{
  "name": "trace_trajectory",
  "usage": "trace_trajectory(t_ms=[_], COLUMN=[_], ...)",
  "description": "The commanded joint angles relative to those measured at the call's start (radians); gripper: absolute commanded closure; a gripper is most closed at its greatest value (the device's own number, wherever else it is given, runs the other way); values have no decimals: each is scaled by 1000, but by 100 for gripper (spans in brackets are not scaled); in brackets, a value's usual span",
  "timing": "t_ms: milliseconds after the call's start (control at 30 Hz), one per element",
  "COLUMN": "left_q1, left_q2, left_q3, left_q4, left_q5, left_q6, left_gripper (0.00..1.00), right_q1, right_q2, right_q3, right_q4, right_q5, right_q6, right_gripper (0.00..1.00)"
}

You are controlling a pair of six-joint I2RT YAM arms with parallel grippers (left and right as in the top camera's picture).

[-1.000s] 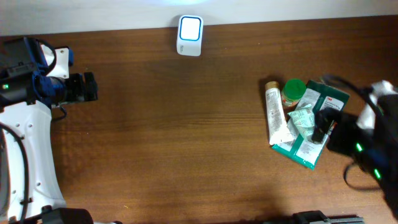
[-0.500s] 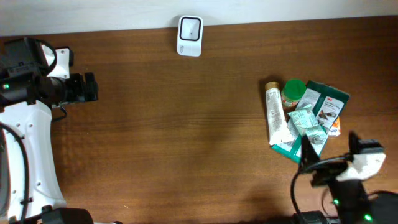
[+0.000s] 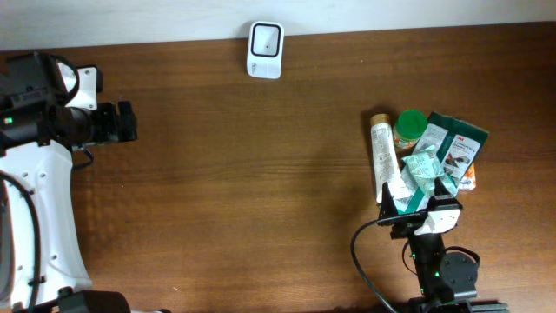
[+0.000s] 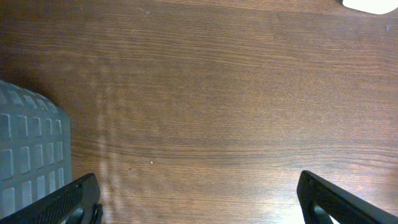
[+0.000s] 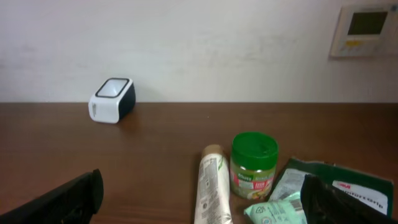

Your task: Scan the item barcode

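Wooden table [image 3: 261,191], scanner [image 3: 265,49] at twelve o'clock: left gripper [image 3: 122,122] at nine, right gripper [image 3: 417,202] at five by the item pile [image 3: 439,143], both spread wide, empty.

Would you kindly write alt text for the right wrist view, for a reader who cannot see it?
The open right gripper looks low across a wooden table at a green-lidded jar, a tube lying left of it and green packets to its right. A small white scanner stands farther back by the wall.

1. The table [image 3: 243,174] is dark brown with wood grain.
2. The scanner [image 3: 265,50] is white, dark-faced.
3. The jar [image 5: 254,163] has a green lid.
4. The tube [image 3: 383,161] is cream-white.
5. The packet [image 3: 460,143] is dark green.
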Motion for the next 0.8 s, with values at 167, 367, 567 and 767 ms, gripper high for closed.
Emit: trace_trajectory(t_ms=[167, 367, 567, 767], left_q1=[6, 6, -3, -106], left_q2=[-6, -6, -211, -848], left_q3=[4, 4, -122, -941], left_q4=[1, 1, 2, 578], left_q5=[11, 11, 11, -84], left_q6=[20, 20, 20, 20], left_gripper=[1, 1, 1, 1], right_q1=[-1, -1, -1, -1], right_q2=[-11, -11, -11, -11], right_q3=[-7, -7, -7, -7], right_q4=[-61, -61, -61, -61], right_q5=[8, 8, 8, 8], right_q6=[-7, -7, -7, -7], right_gripper=[2, 2, 2, 2])
